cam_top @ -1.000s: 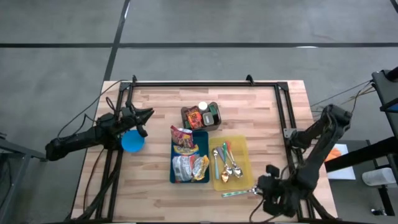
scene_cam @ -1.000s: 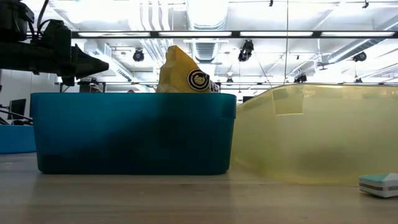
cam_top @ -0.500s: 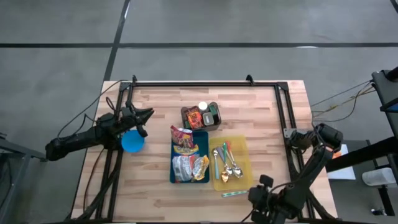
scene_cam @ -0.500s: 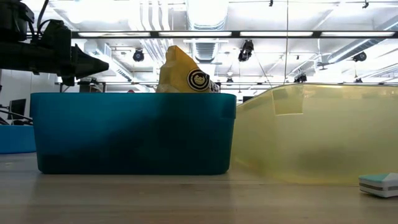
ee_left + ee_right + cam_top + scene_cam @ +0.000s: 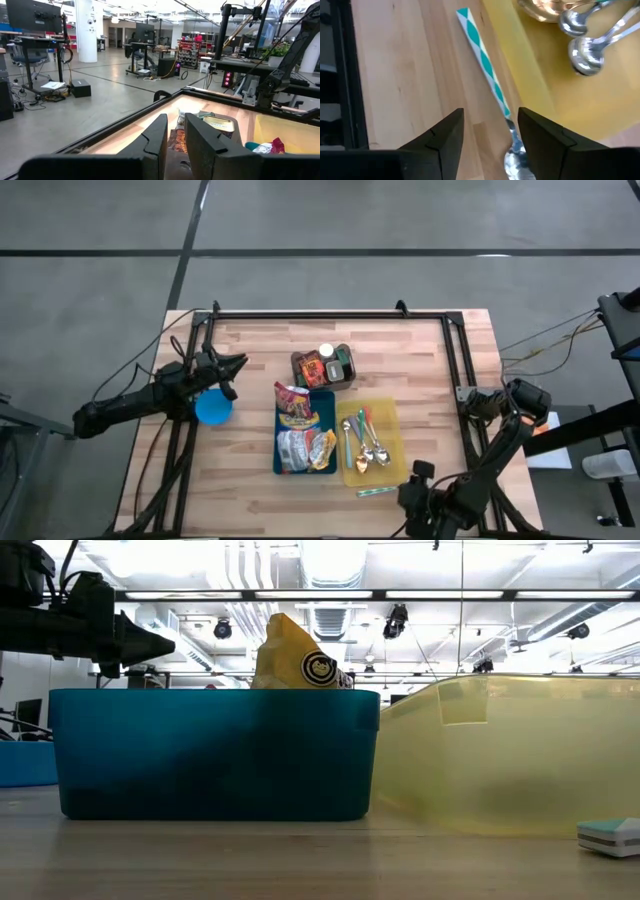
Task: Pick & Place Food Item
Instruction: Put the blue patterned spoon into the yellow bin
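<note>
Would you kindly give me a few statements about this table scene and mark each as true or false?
1. The striped-handled spoon lies on the table beside the yellow tray. True.
2. The right tool grips that spoon. False: it is open, with the spoon lying on the wood.
3. The blue bin holds snack packets. True.
4. The left tool hovers over the yellow tray. False: it is near the blue bowl.

Bare wood around the striped spoon [image 5: 485, 60] — yellow tray [image 5: 540, 75] wall alongside.
</note>
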